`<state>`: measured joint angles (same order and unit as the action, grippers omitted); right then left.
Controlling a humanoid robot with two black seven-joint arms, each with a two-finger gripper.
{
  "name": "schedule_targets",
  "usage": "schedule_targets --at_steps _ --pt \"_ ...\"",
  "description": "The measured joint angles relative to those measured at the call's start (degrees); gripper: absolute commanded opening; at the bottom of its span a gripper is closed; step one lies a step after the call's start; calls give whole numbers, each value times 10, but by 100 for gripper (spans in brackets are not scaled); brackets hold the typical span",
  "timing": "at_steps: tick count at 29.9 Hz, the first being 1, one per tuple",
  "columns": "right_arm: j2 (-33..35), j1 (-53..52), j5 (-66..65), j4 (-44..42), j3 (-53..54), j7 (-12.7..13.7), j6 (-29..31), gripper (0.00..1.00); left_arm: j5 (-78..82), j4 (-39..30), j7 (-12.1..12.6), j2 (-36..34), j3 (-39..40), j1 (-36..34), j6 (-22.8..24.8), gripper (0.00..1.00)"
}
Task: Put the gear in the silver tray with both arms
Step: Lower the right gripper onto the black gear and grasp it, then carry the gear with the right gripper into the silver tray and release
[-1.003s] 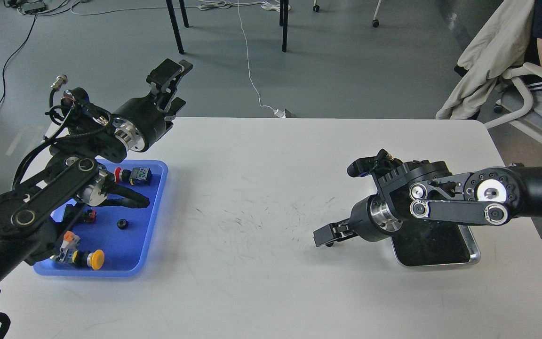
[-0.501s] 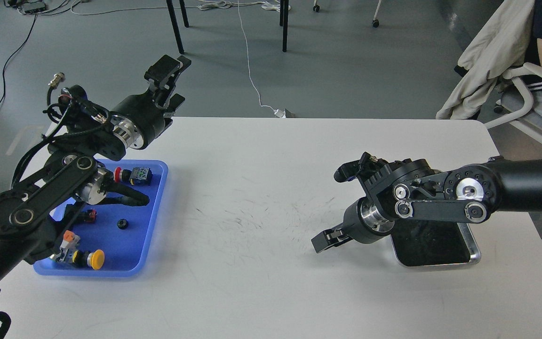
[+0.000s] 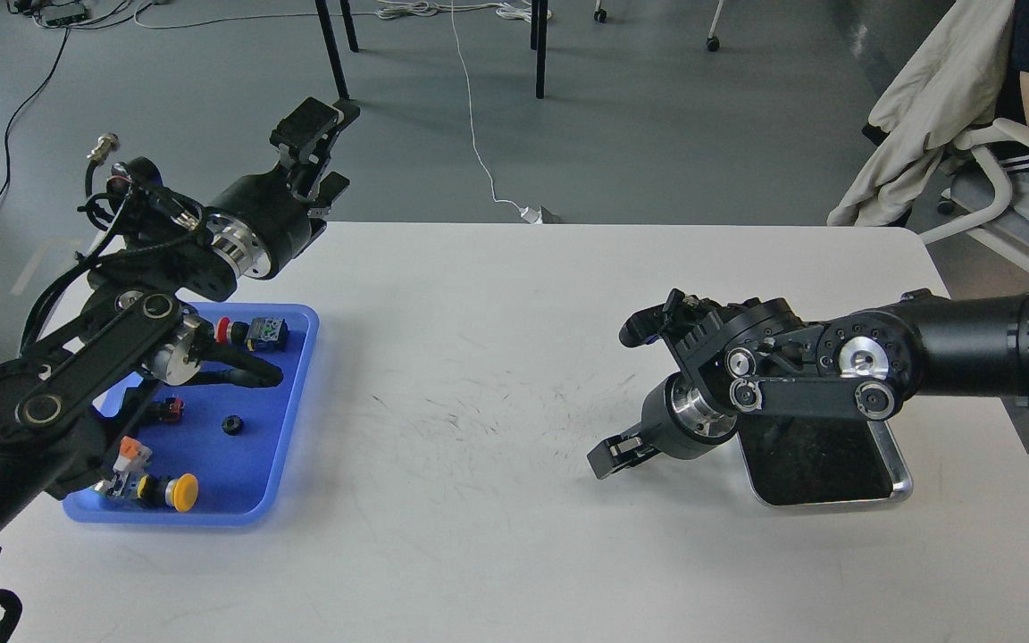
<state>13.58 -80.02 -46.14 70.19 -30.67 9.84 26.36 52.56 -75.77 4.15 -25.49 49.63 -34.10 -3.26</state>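
Both pincers hold nothing; my left gripper point(image 3: 313, 147) hangs spread above the table's point(image 3: 497, 536) far-left corner; my right gripper point(image 3: 614, 454), fingers indistinguishable, sits low just left of the silver tray point(image 3: 900, 464); gear point(image 3: 230, 425) rests on the table under my right gripper.

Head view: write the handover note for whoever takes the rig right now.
Left gripper: raised past the table's far edge, behind the blue tray; holds nothing visible, open or shut unclear.
Right gripper: low over the table, left of the silver tray; empty, state unclear.
Gear: small black part lying on the table under the right gripper.
Done: gear is out on the table; the visible part of the silver tray holds no parts.
Left: pick up the gear, carry it across, place it in the silver tray.
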Motion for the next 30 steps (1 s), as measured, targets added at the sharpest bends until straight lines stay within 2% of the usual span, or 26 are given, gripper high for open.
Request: schedule_targets --at_steps 2,5,7,8,10,13,23,26,30 --pt "-2 -1 0 -2 0 0 2 61 0 0 0 0 0 0 0 98" --pt "-5 -3 0 -4 -3 0 4 44 0 0 0 1 0 0 0 98" --pt "-9 -7 0 -6 -10 0 6 40 0 0 0 1 0 0 0 98" --pt "-11 -10 0 -7 -13 0 7 34 0 -1 0 1 0 0 0 98" --pt "-15 -12 0 -11 -17 0 9 15 0 -1 0 1 1 0 0 98" --pt "-17 -13 0 -15 -19 0 11 2 0 -1 0 0 1 0 0 98" --pt "-5 -27 0 -13 -16 -3 17 2 0 -1 0 0 2 0 0 98" --pt "44 -57 3 2 1 -6 17 2 0 -1 0 0 2 0 0 98" --pt "170 -79 1 45 49 -13 17 2 0 -1 -1 0 2 0 0 98"
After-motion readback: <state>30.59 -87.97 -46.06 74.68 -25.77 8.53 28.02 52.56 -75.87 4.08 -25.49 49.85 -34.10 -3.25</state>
